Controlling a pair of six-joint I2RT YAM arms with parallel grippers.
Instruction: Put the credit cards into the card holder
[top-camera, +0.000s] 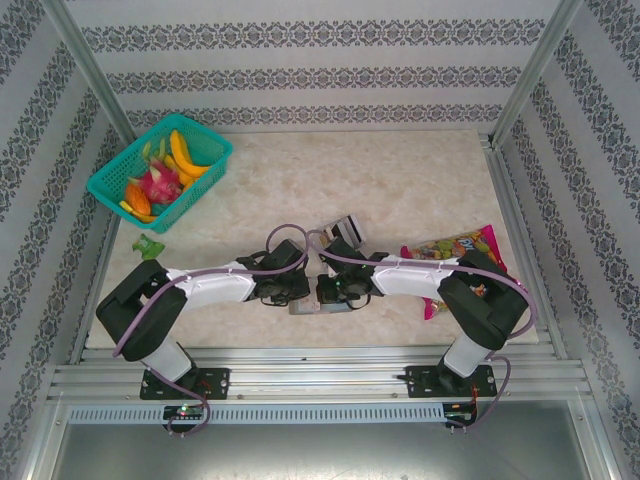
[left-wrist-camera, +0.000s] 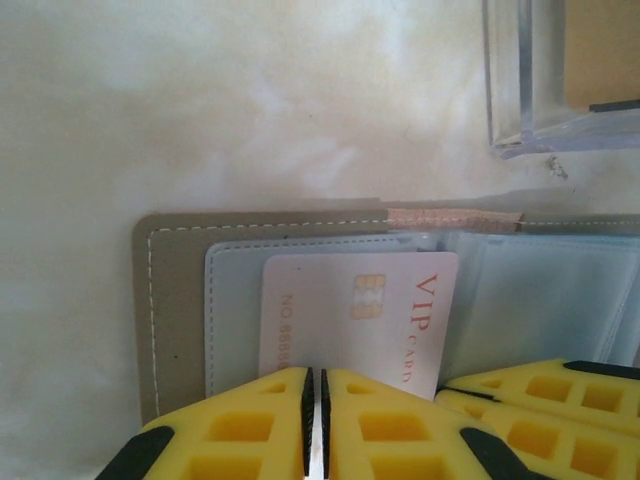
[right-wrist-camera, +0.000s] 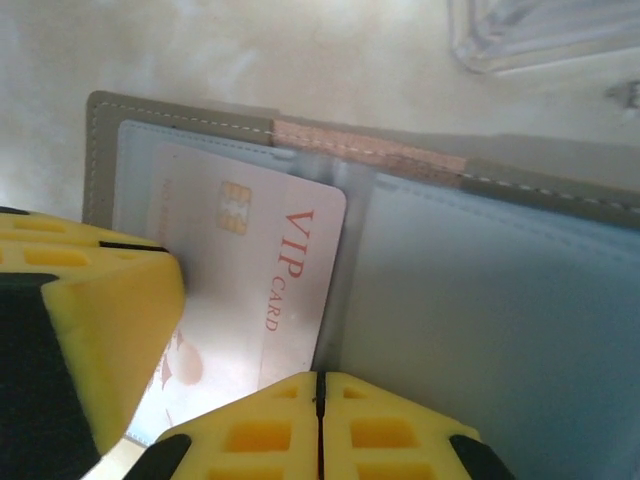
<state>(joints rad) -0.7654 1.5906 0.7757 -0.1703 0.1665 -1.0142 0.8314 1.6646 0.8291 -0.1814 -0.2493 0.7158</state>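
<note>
The card holder (left-wrist-camera: 175, 300) lies open and flat, a grey-brown cover with clear sleeves inside. A white credit card (left-wrist-camera: 350, 310) marked "VIP CARD" lies face up, partly slid into its left sleeve. My left gripper (left-wrist-camera: 315, 372) stands over the card's near edge; its jaws are together but for a hairline slit, and nothing is pinched between them. My right gripper (right-wrist-camera: 320, 375) is shut, its tips resting on the holder (right-wrist-camera: 100, 160) by the middle fold, just right of the card (right-wrist-camera: 270, 270). In the top view both grippers (top-camera: 300, 290) (top-camera: 332, 290) meet over the holder (top-camera: 305, 307).
A small clear plastic tray (top-camera: 348, 228) sits just beyond the holder. A colourful candy bag (top-camera: 455, 248) lies to the right. A teal basket (top-camera: 205, 150) of toy fruit stands at the back left, with a green piece (top-camera: 150, 245) near it.
</note>
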